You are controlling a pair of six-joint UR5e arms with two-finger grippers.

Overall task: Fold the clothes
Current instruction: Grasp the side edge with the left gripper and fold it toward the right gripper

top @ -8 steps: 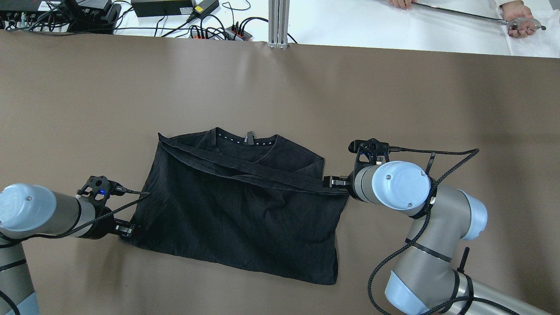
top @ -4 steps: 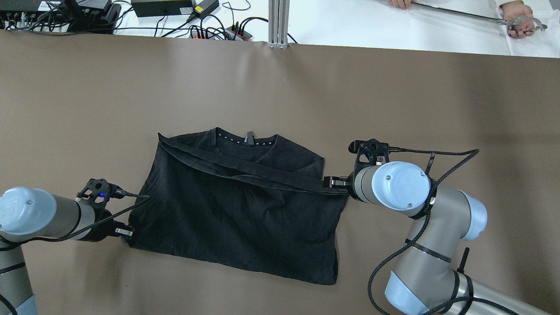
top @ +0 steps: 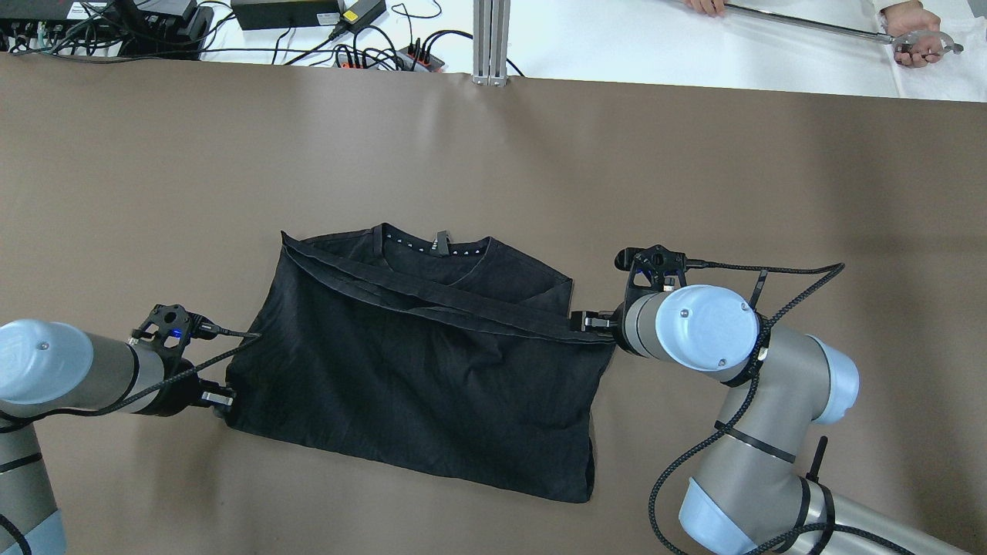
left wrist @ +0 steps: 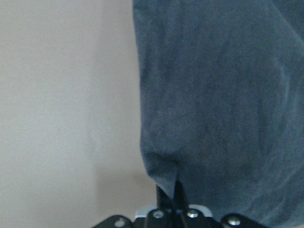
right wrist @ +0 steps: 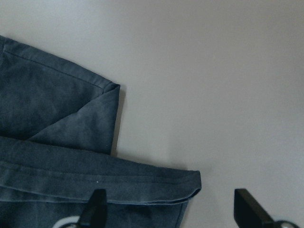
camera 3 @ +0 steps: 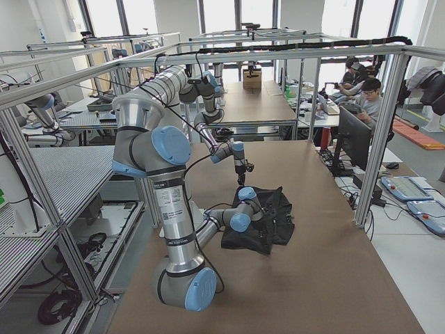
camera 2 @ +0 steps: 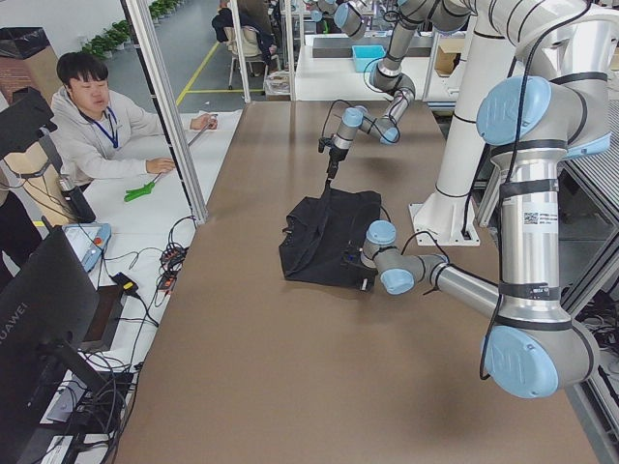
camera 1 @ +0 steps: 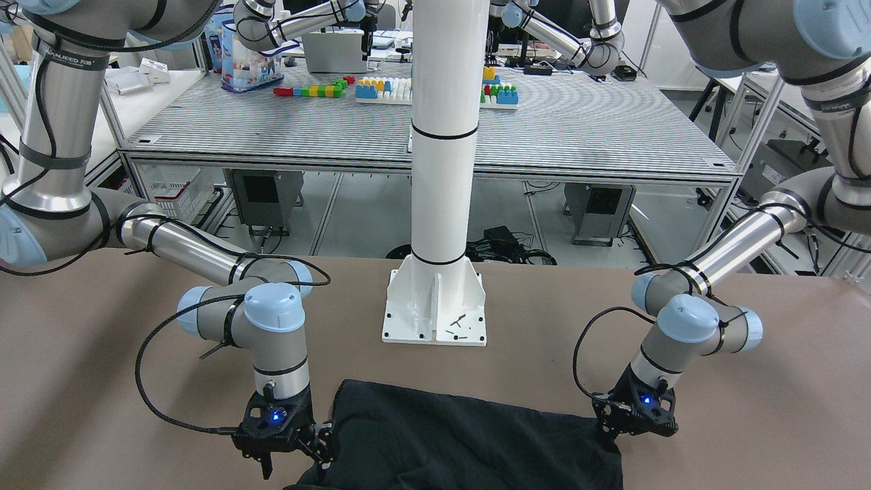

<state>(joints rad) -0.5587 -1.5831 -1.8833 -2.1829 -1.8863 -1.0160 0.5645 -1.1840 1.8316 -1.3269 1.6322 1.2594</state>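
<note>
Closest to the robot's base, we see the white pillar (camera 1: 442, 170) bolted upright to the brown surface (top: 493, 154). The black garment (top: 416, 385) lies just beyond its foot, apart from it and wider than that foot.

Left side: the left gripper (top: 220, 399) sits low over the surface at the garment's near-left corner. Its jaws are closed together on that corner; in the left wrist view the cloth gathers into a small pucker where they pinch it.

Right side, slightly farther out: the right gripper (top: 584, 320) meets the garment's right edge at the end of a folded hem band (top: 432, 301). In the right wrist view its jaws stand wide apart and hold nothing, and the rounded end of the band lies on the surface between them.

Middle: the garment rests flat with shallow wrinkles. We trace the hem band diagonally from the far-left corner down to the right gripper. Beyond it the neckline, with a small label (top: 440, 243), faces the far edge.

Far edge: an aluminium post (top: 490, 38), power cables (top: 385, 54), and an operator's hand (top: 914, 46) on a metal rod (top: 802, 23).
</note>
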